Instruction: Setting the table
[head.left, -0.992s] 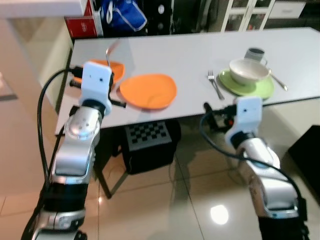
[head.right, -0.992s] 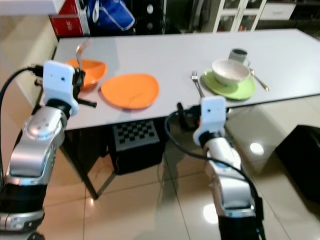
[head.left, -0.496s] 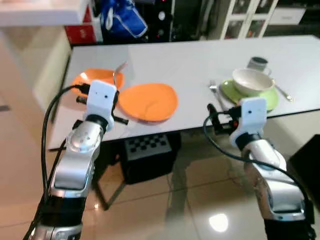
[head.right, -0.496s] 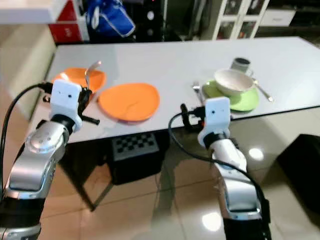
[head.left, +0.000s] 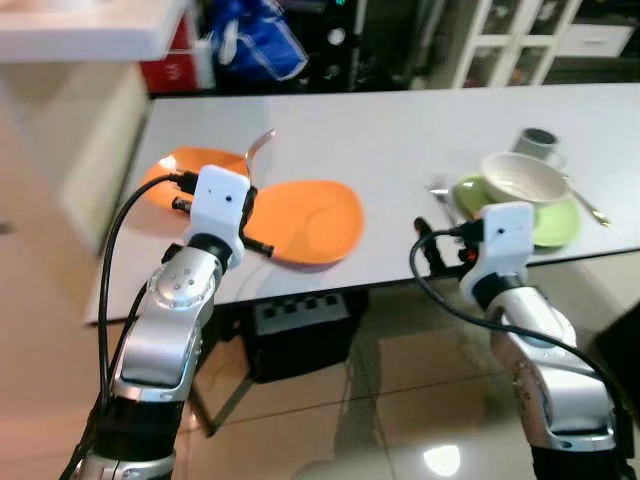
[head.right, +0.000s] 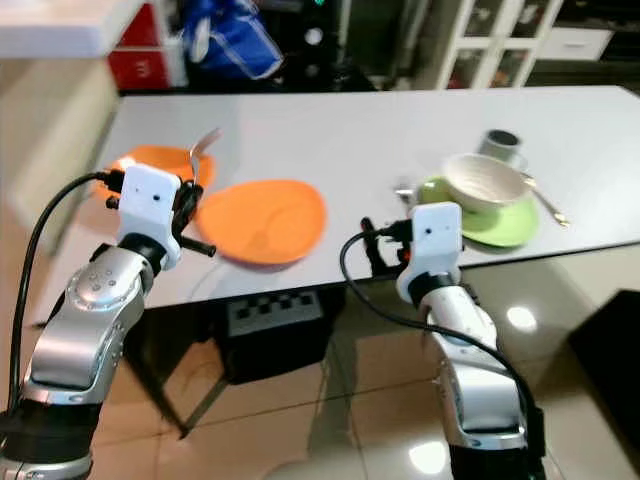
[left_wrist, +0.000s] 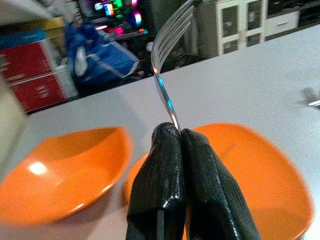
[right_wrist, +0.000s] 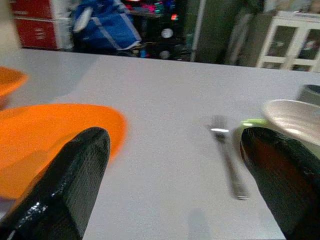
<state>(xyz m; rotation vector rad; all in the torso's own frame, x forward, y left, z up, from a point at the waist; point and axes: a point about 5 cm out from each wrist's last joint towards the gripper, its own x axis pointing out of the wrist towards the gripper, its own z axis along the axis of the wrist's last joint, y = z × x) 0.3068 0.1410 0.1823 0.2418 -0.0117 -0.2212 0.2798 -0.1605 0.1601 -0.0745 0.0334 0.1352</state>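
At nine o'clock on the white desk sits an orange bowl. Just in front of it the left hand is pinching a fork by the handle, tines up. Over the last second the whole scene has slid as the robot stepped in closer, and the left arm now stands over the near desk edge, between the bowl and the orange plate just right of it. The fork has stayed clamped throughout, so I judge it is about to be laid down beside the plate.

Toward three o'clock lies a finished setting: a second fork, a green plate carrying a white bowl, a cup behind and a spoon to its right. The right hand hangs spread and empty at the near edge, facing that second fork.
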